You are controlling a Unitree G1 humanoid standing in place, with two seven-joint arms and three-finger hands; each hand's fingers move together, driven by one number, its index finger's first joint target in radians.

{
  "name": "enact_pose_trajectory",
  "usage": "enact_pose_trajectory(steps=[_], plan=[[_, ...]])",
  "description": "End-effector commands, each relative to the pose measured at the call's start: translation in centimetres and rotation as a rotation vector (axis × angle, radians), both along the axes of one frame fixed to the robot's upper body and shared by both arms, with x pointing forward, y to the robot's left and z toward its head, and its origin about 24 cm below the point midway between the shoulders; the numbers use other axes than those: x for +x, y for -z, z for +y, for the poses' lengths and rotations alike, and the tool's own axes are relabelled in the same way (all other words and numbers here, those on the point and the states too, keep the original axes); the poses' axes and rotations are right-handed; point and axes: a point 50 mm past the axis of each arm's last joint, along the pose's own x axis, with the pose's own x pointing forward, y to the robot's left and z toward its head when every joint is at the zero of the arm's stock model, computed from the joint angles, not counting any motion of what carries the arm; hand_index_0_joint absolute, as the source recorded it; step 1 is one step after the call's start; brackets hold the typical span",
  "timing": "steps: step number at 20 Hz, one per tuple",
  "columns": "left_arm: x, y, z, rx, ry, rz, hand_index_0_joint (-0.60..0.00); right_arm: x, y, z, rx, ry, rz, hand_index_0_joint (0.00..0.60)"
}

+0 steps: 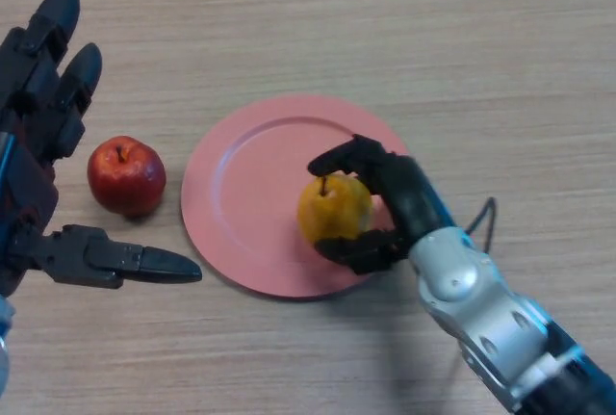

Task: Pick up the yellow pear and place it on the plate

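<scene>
The yellow pear [332, 209] is held upright just above the right part of the pink plate [241, 184], stem up. My right hand [399, 194] comes in from the lower right, with its fingers and thumb curled round the pear. My left hand [43, 136] is at the left edge, fingers straight and spread, thumb pointing right, holding nothing.
A red apple [126, 175] sits on the wooden table [433, 39] just left of the plate, between my left hand's fingers and thumb.
</scene>
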Motion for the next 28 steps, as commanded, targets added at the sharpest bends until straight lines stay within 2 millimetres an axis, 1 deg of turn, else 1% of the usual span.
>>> enact_pose_trajectory(steps=[1,4,7,9,10,11,12,15,17,19,20,22,23,24,25,26,27,28], plan=[[-1.2,-3.1,0.8,0.051,-0.034,-0.189,0.000,1.8,-4.9,0.9,0.115,0.003,-0.272,0.600],[-1.6,-2.8,0.9,0.077,-0.032,-0.208,0.000,2.0,-3.8,1.4,0.125,0.004,-0.210,0.600],[-2.1,-2.8,1.3,0.087,-0.025,-0.169,0.000,2.1,-4.0,1.8,0.131,-0.030,-0.212,0.600],[-2.2,-2.9,1.4,0.084,-0.026,-0.174,0.000,2.0,-4.1,1.9,0.130,-0.041,-0.213,0.400],[-2.3,-2.9,1.4,0.080,-0.030,-0.183,0.000,2.0,-4.3,2.0,0.127,-0.051,-0.220,0.249],[-2.3,-2.8,1.4,0.081,-0.034,-0.192,0.000,1.9,-4.6,2.2,0.130,-0.062,-0.229,0.149],[-2.4,-2.7,1.4,0.085,-0.040,-0.207,0.000,1.7,-5.9,2.4,0.144,-0.095,-0.263,0.000],[-2.5,-2.6,1.4,0.081,-0.050,-0.216,0.000,1.3,-7.3,2.2,0.189,-0.129,-0.264,0.000],[-2.4,-2.6,1.4,0.097,-0.057,-0.219,0.000,0.6,-8.5,1.4,0.215,-0.147,-0.270,0.000],[-2.2,-2.7,1.4,0.091,-0.052,-0.215,0.000,-0.7,-9.6,0.2,0.243,-0.158,-0.272,0.000],[-2.1,-2.7,1.3,0.093,-0.046,-0.198,0.000,-1.6,-10.4,-0.6,0.252,-0.168,-0.312,0.000],[-1.9,-2.5,1.0,0.093,-0.036,-0.174,0.000,-3.3,-11.2,-2.0,0.261,-0.179,-0.364,0.000],[-1.9,-2.4,1.0,0.089,-0.032,-0.167,0.000,-4.0,-11.6,-2.7,0.283,-0.172,-0.377,0.000],[-1.8,-2.4,0.9,0.087,-0.029,-0.167,0.000,-5.2,-11.9,-3.8,0.299,-0.162,-0.375,0.000],[-1.7,-2.3,0.9,0.082,-0.033,-0.169,0.000,-5.8,-12.0,-4.4,0.298,-0.155,-0.378,0.000],[-1.5,-2.4,1.0,0.066,-0.038,-0.190,0.000,-6.9,-12.3,-5.3,0.298,-0.149,-0.395,0.000],[-1.4,-2.5,1.0,0.074,-0.050,-0.212,0.000,-7.4,-12.3,-5.7,0.293,-0.146,-0.402,0.000],[-1.3,-2.5,1.0,0.099,-0.060,-0.230,0.000,-8.5,-12.5,-6.2,0.301,-0.139,-0.408,0.000]])
